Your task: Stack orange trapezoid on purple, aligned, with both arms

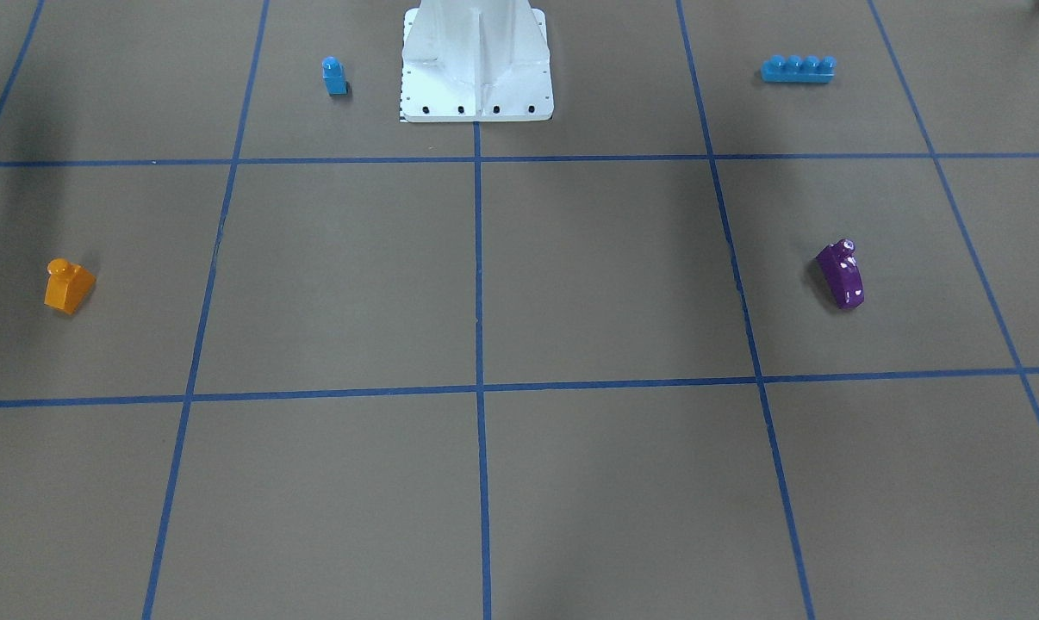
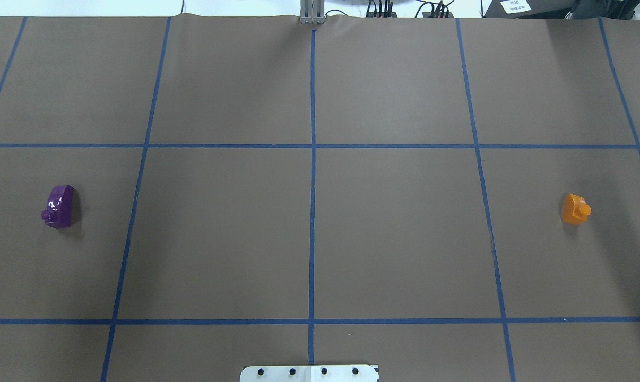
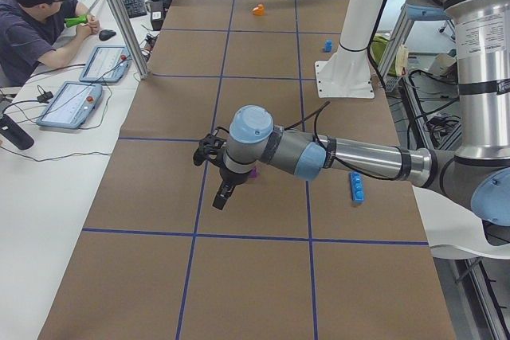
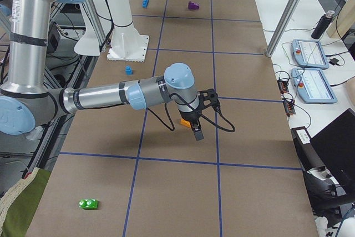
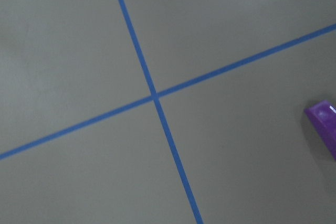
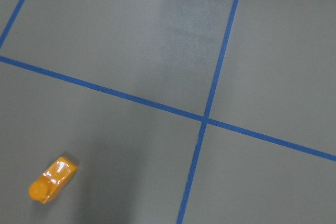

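The orange trapezoid [image 1: 68, 286] stands alone on the brown table, at the right of the overhead view [image 2: 575, 208] and low left in the right wrist view [image 6: 51, 179]. The purple block [image 1: 841, 274] lies at the left of the overhead view [image 2: 59, 206]; only its corner shows in the left wrist view [image 5: 325, 125]. My left gripper [image 3: 221, 197] hangs above the table beside the purple block [image 3: 253, 172]. My right gripper [image 4: 197, 132] hangs above the orange trapezoid [image 4: 184, 121]. Both grippers show only in the side views, so I cannot tell whether they are open or shut.
A small blue single-stud block [image 1: 334, 76] and a long blue brick [image 1: 798, 68] sit either side of the white robot pedestal [image 1: 476, 60]. A green brick [image 4: 88, 203] lies at the table's right end. An operator [image 3: 32, 13] sits at the far side with control tablets [image 3: 68, 105].
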Robot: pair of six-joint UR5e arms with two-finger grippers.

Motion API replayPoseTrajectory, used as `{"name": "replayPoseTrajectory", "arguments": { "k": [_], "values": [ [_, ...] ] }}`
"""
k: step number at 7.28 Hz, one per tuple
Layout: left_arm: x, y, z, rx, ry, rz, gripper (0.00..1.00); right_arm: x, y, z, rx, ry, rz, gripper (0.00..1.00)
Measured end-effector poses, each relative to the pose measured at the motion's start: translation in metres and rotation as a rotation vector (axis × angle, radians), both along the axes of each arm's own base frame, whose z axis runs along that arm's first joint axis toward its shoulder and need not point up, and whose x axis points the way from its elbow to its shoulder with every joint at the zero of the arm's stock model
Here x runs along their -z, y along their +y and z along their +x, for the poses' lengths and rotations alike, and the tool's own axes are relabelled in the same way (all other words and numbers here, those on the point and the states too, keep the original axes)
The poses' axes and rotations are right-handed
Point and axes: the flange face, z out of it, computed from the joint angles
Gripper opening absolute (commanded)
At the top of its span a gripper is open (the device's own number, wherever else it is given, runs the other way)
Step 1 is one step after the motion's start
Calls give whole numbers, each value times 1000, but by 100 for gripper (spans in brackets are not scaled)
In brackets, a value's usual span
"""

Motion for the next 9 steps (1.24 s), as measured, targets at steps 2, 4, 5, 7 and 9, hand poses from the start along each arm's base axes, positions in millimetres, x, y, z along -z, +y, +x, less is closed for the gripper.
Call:
{"name": "replayPoseTrajectory", "arguments": {
  "k": [2, 4, 5, 7, 9],
  "values": [
    [1, -3, 33, -6, 72, 3, 100, 6, -7, -15, 18, -46, 52, 100],
    [2, -3, 85, -5, 137, -86, 100, 17, -17, -47, 80, -67, 83, 100],
    [3, -1, 113, 35, 154, -152, 100, 19, -18, -57, 100, -73, 83, 100],
    [2, 8, 179, 155, 135, -241, 100, 19, -19, -64, 114, -75, 83, 100],
    [3, 24, 248, 210, 110, -287, 100, 19, -19, -65, 116, -76, 82, 100]
  ]
}}
